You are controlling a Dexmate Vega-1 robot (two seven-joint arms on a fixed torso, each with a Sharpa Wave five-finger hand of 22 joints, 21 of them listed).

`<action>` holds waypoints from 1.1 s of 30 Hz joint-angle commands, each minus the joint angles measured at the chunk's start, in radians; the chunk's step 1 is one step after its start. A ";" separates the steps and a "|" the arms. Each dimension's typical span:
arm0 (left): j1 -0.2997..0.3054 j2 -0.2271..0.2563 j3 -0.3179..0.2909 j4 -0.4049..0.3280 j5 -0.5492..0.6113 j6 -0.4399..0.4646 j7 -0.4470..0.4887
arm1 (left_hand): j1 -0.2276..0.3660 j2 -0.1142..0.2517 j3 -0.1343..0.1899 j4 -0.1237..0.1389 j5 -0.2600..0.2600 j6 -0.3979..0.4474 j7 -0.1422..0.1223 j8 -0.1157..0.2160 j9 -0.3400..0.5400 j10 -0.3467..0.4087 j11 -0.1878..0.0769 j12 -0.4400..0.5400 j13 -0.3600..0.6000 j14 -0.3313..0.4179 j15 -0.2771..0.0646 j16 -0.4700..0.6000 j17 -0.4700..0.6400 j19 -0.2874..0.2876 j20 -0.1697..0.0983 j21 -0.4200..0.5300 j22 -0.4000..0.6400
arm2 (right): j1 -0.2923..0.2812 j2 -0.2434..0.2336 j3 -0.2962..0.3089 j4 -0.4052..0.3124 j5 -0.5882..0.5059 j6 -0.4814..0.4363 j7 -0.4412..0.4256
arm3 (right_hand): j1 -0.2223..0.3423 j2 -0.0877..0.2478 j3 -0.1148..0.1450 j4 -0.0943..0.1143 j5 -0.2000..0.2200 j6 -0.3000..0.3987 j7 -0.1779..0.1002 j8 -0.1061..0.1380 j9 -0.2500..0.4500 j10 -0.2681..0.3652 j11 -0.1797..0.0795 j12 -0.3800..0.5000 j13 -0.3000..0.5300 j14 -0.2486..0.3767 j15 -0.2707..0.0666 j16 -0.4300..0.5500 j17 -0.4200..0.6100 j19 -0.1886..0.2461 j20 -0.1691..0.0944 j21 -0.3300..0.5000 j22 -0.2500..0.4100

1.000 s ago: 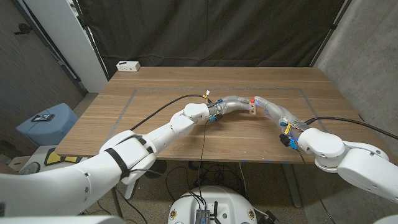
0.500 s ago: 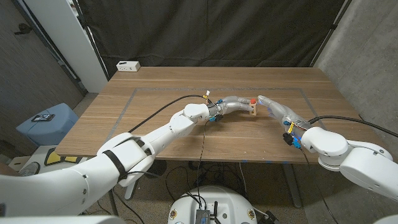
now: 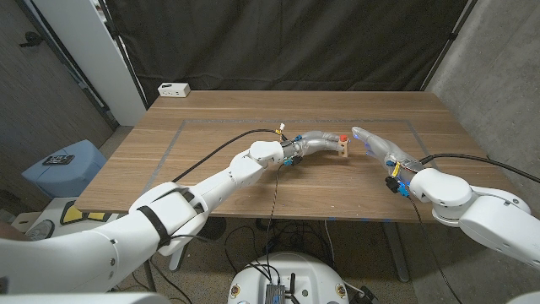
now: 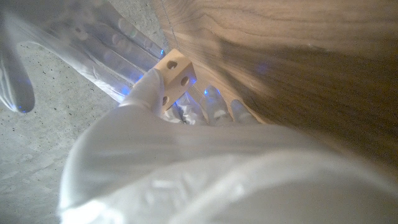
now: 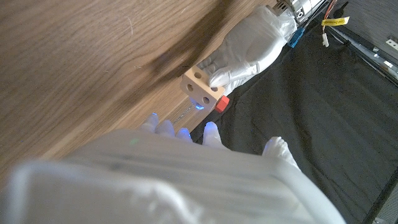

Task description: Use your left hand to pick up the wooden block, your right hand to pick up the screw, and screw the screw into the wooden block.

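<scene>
**Block held by left hand, red-headed screw seated in it; right hand just beside, fingers spread**

Left hand (image 3: 314,143) grips the wooden block (image 3: 342,149) above the middle of the table (image 3: 211,169). In the left wrist view the fingers wrap the block (image 4: 174,78) from one side, leaving two drilled faces bare. The screw (image 3: 342,136), red-capped, sits at the block's top; the right wrist view shows the red cap (image 5: 222,104) against one block face, and the block's (image 5: 201,91) open holes facing the camera. How deep the screw sits cannot be read.

Right hand (image 3: 378,148) is near the block, apart from it, fingers loosely extended and holding nothing.

Handling, judged: block looks light, rigid and dry, with square edges that give a sure grip across opposite flat faces; the grip must leave the screw face free. Screw is small and hard, its cap the only hold; best pinched at the cap between thumb and fingertip and turned, though it may slip in the gloved fingers.

Surface: wood-grain table with a taped rectangular outline; a white power strip (image 3: 175,89) at the far left corner. Room: black curtain behind, concrete floor, cables trailing from both wrists.
</scene>
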 commanded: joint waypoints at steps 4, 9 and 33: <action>-0.003 -0.005 0.004 0.007 -0.001 -0.001 -0.002 | 0.001 0.009 0.003 0.006 0.010 0.009 -0.002 0.003 0.003 0.004 -0.005 0.007 0.003 0.008 -0.063 0.004 0.002 0.006 0.004 0.006 0.004 | 0.058 0.008 -0.042 0.040 0.003 0.011 0.029 | -0.008 0.001 0.003 0.000 0.007 -0.010 -0.005 -0.003 0.001 -0.182 -0.002 -0.002 0.001 -0.202 0.007 0.003 0.002 -0.003 0.008 0.005 0.003; -0.004 -0.008 0.005 0.010 0.000 -0.002 -0.003 | 0.002 0.009 0.003 0.005 0.010 0.010 -0.002 0.003 0.003 0.003 -0.003 0.006 0.003 0.008 -0.063 0.004 0.001 0.006 0.004 0.006 0.004 | 0.082 0.008 -0.065 0.057 0.000 0.027 0.045 | -0.010 0.001 0.002 0.001 0.007 -0.015 -0.006 -0.003 0.001 -0.186 -0.003 -0.003 0.001 -0.205 0.006 0.003 0.003 -0.004 0.009 0.005 0.003; 0.000 -0.001 0.005 -0.003 -0.001 0.001 -0.004 | 0.000 0.009 0.004 0.006 0.010 0.010 -0.002 0.003 0.003 0.005 -0.004 0.007 0.003 0.007 -0.063 0.004 0.001 0.007 0.004 0.006 0.004 | 0.112 -0.001 -0.113 0.059 0.012 0.044 0.043 | -0.015 -0.001 -0.001 0.004 0.008 -0.020 -0.007 0.000 0.001 -0.189 -0.004 -0.002 0.001 -0.206 0.005 0.004 0.004 -0.007 0.010 0.004 0.003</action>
